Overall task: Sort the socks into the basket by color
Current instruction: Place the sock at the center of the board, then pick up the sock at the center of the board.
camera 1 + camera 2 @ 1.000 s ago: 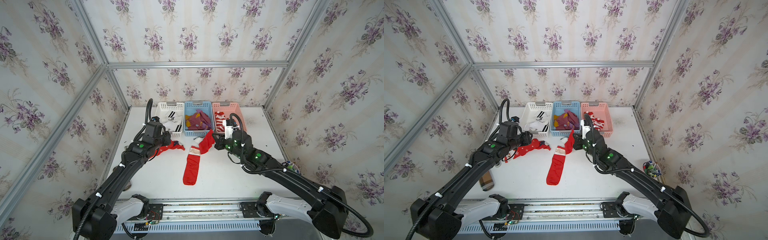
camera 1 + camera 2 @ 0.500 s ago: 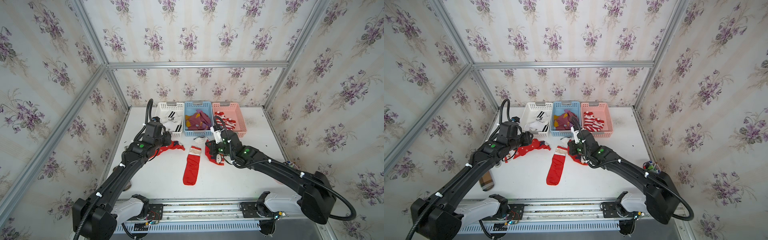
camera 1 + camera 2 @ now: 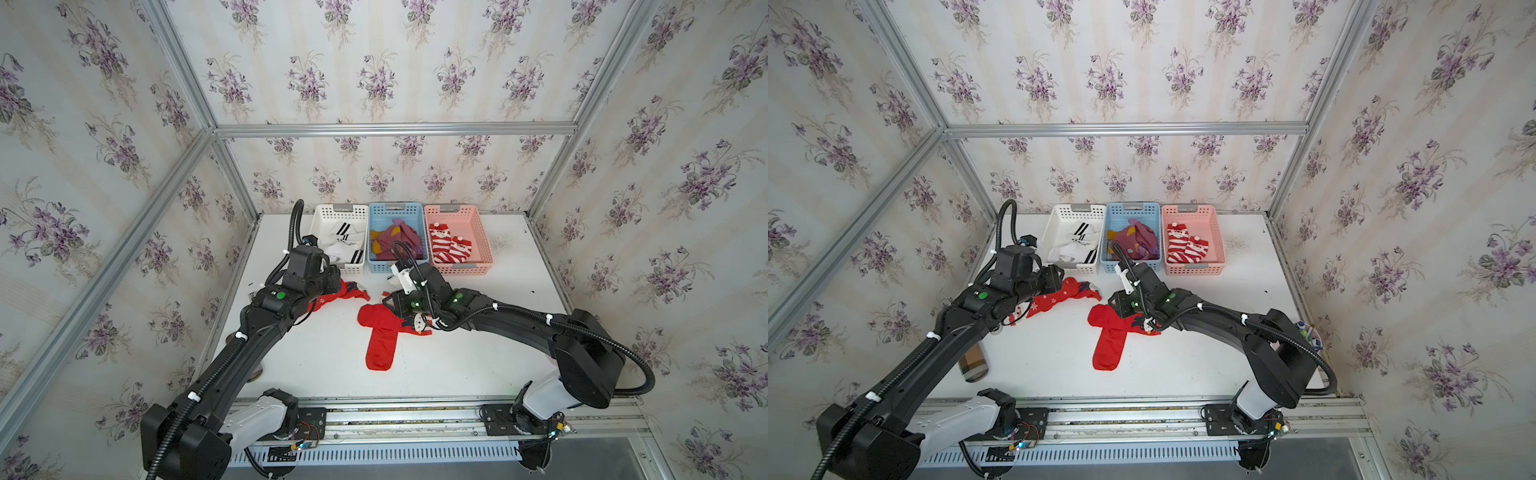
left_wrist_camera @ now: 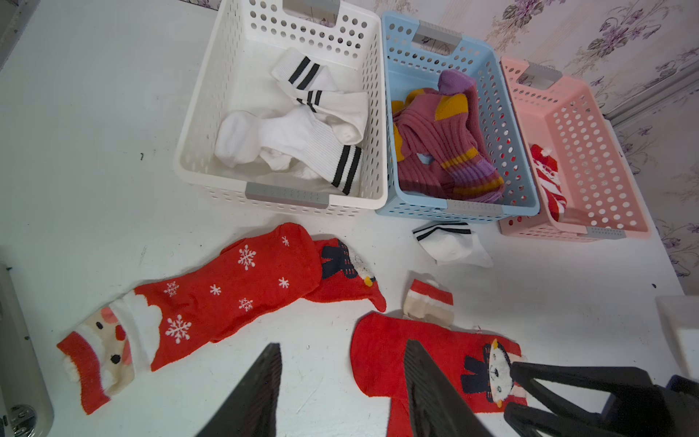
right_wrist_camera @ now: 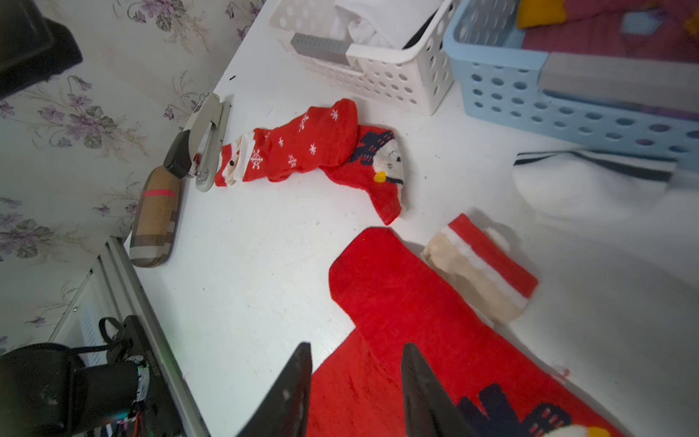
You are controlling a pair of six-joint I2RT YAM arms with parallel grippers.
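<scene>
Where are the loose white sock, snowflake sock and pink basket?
loose white sock (image 4: 452, 248): left wrist view, folded body.
snowflake sock (image 4: 242, 291): left wrist view, red middle.
pink basket (image 4: 601, 151): left wrist view, side wall.

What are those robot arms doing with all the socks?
They are sorting socks into three baskets by color. The right fingers hang open over a red snowman sock; the left fingers are open and empty. White socks, purple socks and striped socks sit in baskets. Red socks and a white one wait on the table.
</scene>
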